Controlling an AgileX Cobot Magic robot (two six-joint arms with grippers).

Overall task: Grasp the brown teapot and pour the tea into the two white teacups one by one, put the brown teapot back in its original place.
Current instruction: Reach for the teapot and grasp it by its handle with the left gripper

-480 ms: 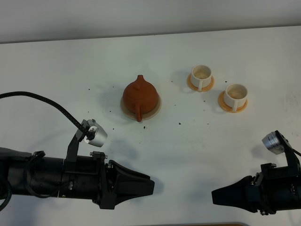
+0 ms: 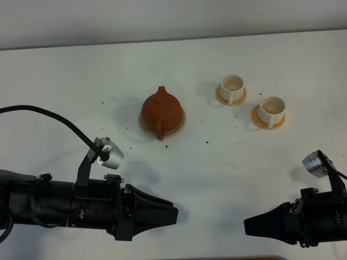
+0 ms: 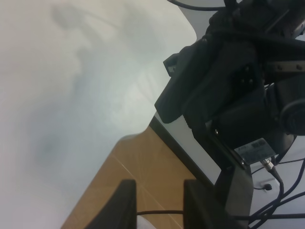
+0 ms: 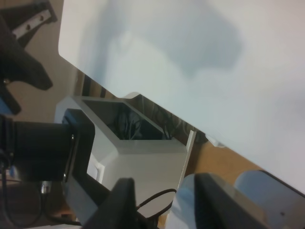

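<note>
Brown teapot sits on beige coaster, nothing touching it. Left gripper and right gripper are both well clear of the teapot on its handle side, fingers parted, empty. White teacup and second teacup are near the teapot, on the right gripper's side.

We are counting one brown teapot, one pale coaster, two white teacups and two orange saucers on the bench. We are also counting two hands.

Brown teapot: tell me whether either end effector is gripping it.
No. The brown teapot sits on its beige coaster, untouched, with the left end effector and right end effector well away from it.
</note>
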